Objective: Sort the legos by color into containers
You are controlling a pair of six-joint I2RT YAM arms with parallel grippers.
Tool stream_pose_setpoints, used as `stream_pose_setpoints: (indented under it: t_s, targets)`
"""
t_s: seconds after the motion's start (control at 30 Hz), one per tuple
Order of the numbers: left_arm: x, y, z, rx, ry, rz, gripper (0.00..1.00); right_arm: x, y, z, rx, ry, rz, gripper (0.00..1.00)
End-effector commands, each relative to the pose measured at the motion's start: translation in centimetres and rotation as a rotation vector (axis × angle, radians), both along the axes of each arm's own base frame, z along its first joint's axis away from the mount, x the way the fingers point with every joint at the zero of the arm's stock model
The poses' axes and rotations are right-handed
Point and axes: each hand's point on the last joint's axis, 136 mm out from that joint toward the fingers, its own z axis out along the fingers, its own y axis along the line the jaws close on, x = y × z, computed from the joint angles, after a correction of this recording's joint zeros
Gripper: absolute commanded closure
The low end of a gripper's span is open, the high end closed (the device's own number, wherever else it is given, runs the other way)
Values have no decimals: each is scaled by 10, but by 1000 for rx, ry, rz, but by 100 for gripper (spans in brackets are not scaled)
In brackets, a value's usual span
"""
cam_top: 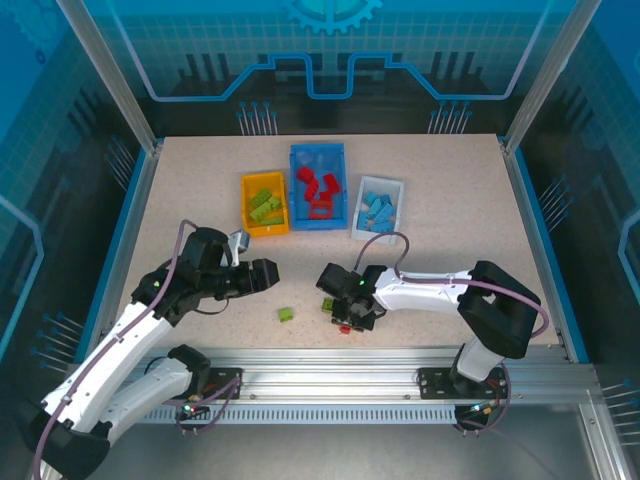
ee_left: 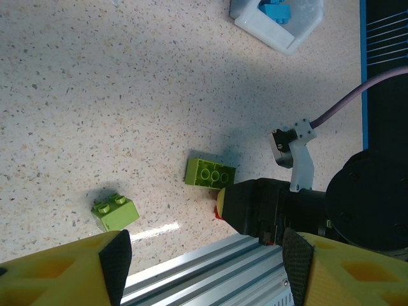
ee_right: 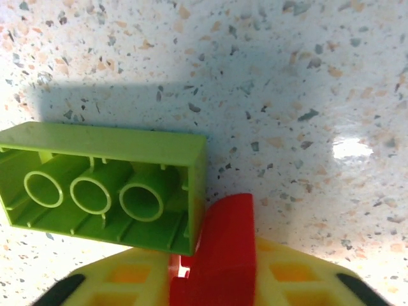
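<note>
To do this step well, I should rise straight up off the speckled beige table [cam_top: 450, 250] before travelling. Then I should head for the large blue rectangular plastic bin [cam_top: 318, 157], ahead of my right tool and slightly to its left, where red pieces already lie. The yellow-orange plastic bin [cam_top: 247, 205] with its green pieces sits further left. The small white plastic bin [cam_top: 381, 182] with light blue ones is almost straight ahead, so I must not let go early over it.

My right tool [ee_right: 213, 280] is low at the table, its pads drawn in on a small red plastic brick [ee_right: 223, 236], pinching it as far as I can judge. The risk is the lime green plastic brick lying upside down [ee_right: 102, 185]. It sits right against the red one beside my pad, and a sideways drag could snag it, so a clean vertical lift matters.

My left tool [cam_top: 265, 275] is spread wide and holds nothing. A smaller lime green brick [ee_left: 115, 212] lies on the table near it, between my two tools.
</note>
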Motion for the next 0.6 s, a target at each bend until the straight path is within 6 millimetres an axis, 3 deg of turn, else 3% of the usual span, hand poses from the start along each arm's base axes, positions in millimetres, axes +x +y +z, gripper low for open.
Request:
stream_pose_setpoints:
  t_s: [0.0, 0.17, 0.27, 0.4, 0.57]
  targets:
    - [-2, -5, 3, -22, -18, -29, 32, 3, -15, 1, -49, -23, -22, 78]
    - [0, -4, 13, -26, -46, -16, 32, 14, -30, 44, -119, -166, 39, 83]
    - [4, 1, 33, -36, -107, 21, 32, 33, -24, 80, -114, -291, 128, 82]
    - [16, 11, 64, -43, -201, 97, 32, 79, 6, 117, -95, -377, 264, 81]
    - [40, 15, 89, -55, -293, 181, 32, 154, 35, 128, -98, -435, 321, 83]
